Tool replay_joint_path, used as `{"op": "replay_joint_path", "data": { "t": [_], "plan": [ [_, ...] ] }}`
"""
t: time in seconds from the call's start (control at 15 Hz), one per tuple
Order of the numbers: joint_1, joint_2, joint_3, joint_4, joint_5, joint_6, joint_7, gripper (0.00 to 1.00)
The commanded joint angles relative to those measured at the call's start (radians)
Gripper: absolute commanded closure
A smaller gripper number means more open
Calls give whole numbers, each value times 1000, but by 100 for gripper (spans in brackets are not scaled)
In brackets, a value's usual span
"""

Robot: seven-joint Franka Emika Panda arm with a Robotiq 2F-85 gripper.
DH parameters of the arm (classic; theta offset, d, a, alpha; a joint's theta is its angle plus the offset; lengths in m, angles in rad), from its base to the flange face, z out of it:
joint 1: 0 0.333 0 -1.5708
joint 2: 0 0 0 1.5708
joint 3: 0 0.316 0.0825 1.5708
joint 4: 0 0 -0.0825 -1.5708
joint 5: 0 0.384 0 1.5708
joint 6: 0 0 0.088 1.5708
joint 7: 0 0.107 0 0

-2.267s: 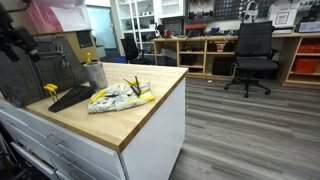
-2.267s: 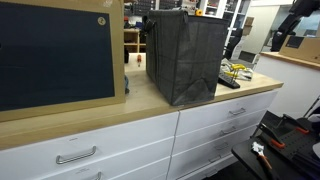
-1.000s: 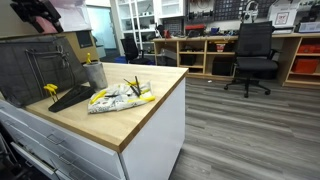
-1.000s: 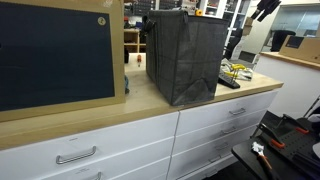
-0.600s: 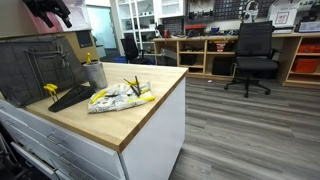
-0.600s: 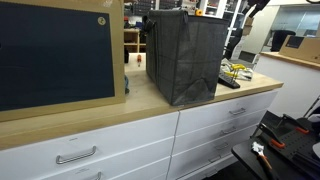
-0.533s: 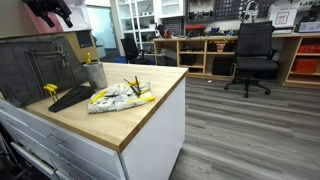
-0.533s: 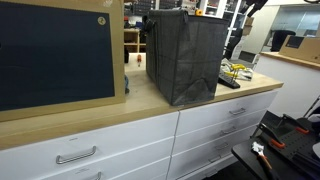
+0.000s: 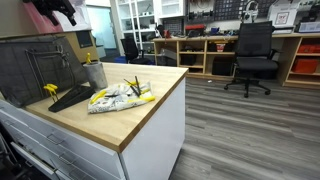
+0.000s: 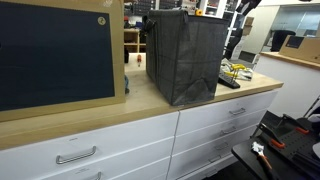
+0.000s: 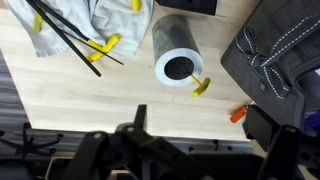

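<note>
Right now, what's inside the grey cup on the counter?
A yellow-handled tool stands inside the grey cup; the yellow handle sits at its rim. Its depths are shadowed.

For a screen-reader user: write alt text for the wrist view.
Looking down, the open gripper hangs above a wooden counter, over an upright grey cylinder. A crumpled cloth with black, yellow-tipped rods lies to one side of it, a dark bag with stitched handles to the other.

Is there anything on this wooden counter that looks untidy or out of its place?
Yes. A crumpled white cloth lies in a heap on the counter, with black rods strewn across it. A small orange piece lies loose beside the dark bag. The grey cup stands upright; nothing looks spilled.
</note>
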Motion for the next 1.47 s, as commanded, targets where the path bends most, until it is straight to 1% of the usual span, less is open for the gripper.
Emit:
{"op": "replay_joint_path", "data": {
  "t": [0.0,0.13,0.27,0.53,0.73,1.0,1.13,1.4],
  "plan": [
    [-21,2,19,3,7,-4,-4,0],
    [-25,10,26,7,7,9,19,0],
    [-24,45,35,43,-3,27,20,0],
    [-19,148,54,159,-5,39,3,0],
    [-27,244,74,275,-17,20,-11,0],
    [-49,371,99,411,-30,-27,1,0],
    [-60,430,112,469,-46,-72,-8,0],
    [-85,506,139,557,-79,-151,-16,0]
  ]
}}
